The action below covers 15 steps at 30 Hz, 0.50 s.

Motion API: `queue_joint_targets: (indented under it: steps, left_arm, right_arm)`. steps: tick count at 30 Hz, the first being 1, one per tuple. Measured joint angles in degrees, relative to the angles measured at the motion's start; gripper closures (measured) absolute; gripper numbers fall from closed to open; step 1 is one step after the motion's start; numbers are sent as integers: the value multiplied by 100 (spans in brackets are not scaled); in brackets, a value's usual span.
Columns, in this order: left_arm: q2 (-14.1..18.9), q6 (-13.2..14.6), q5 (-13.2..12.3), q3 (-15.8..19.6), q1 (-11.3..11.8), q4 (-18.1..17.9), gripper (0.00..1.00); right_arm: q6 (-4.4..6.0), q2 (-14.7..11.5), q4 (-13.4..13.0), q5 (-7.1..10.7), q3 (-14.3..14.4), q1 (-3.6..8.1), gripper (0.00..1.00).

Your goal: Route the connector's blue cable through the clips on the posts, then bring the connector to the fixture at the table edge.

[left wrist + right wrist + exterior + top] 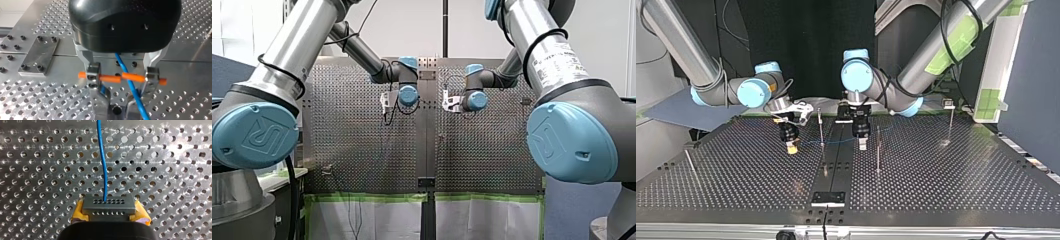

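My right gripper (108,216) is shut on the grey connector (108,206), which sits between its yellow pads (78,213). The blue cable (103,165) leaves the connector's top and runs ahead over the perforated table. In the top view my right gripper (792,146) hangs at the left of a thin post (821,126), and the cable (841,141) stretches right to my left gripper (862,144). In the left wrist view my left gripper (122,80) is open. The cable (132,87) passes between its metal fingers (93,75), across orange pins (110,78).
More posts stand on the table: one (878,150) just right of my left gripper, one (951,124) at the far right, a leaning one (690,161) at the left. A black fixture plate (828,198) sits at the near edge of the top view.
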<state>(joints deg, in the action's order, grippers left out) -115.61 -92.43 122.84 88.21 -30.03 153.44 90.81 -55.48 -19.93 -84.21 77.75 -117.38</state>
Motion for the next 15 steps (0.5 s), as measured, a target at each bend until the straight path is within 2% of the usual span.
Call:
queue_joint_targets:
  steps: [4, 5, 6, 7, 8, 9, 11, 12, 15]
  left_arm:
    - [0, 11, 7, -2, 10, 2, 0]
    - [0, 12, 12, -2, 10, 3, 22]
    - [0, 14, 25, -2, 10, 3, 36]
    - [0, 18, 37, -2, 11, 3, 36]
    - [0, 26, 49, -3, 11, 3, 52]
    - [0, 46, 62, -4, 11, 3, 52]
    - [0, 75, 73, -5, 8, 2, 93]
    - [0, 90, 70, -4, 6, 0, 100]
    - [0, 110, 42, -1, 1, -5, 100]
  right_arm:
    - [0, 0, -3, 0, 0, 0, 100]
    - [0, 0, -3, 0, 0, 0, 100]
    - [0, 0, -3, 0, 0, -1, 100]
    - [0, 0, -3, 0, 0, -1, 100]
    - [0, -1, -3, 0, 0, -1, 100]
    - [-1, -1, -3, 0, 0, 0, 100]
    - [-1, 0, -3, 0, 0, 0, 100]
    - [-1, -1, -3, 0, 0, 0, 100]
    - [-1, 0, -3, 0, 0, 0, 100]
